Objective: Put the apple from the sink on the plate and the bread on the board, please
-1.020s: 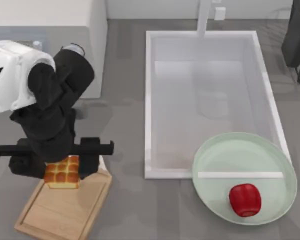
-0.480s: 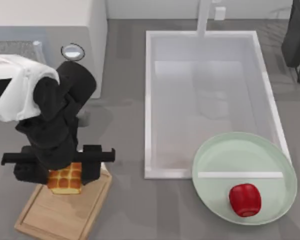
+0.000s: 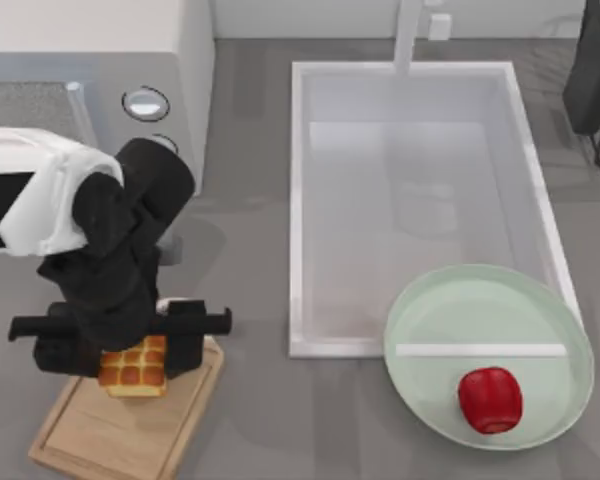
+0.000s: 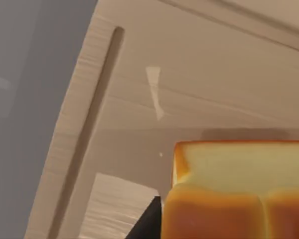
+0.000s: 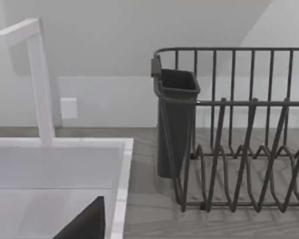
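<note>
The bread [image 3: 134, 366], a golden block of buns, is over the far end of the wooden board [image 3: 120, 430]. My left gripper [image 3: 130, 355] is shut on it, one black finger at each side. In the left wrist view the bread [image 4: 239, 189] hangs close above the board [image 4: 139, 99], casting a shadow on the wood. On the mint-green plate [image 3: 430, 300] at the front right lies the red apple [image 3: 490, 399]. That plate overlaps the white sink's [image 3: 298, 200] near right corner. My right arm [image 3: 592, 75] is out of the top view.
A white microwave [image 3: 90, 60] with round knobs [image 3: 145, 103] stands at the back left, behind my left arm. The faucet [image 3: 408, 35] rises at the sink's far rim. A dark dish rack [image 5: 229, 149] stands right of the sink.
My left gripper has carried the bread a little nearer and lower over the board, uncovering more of the microwave. The apple, the plate and the right arm have not moved.
</note>
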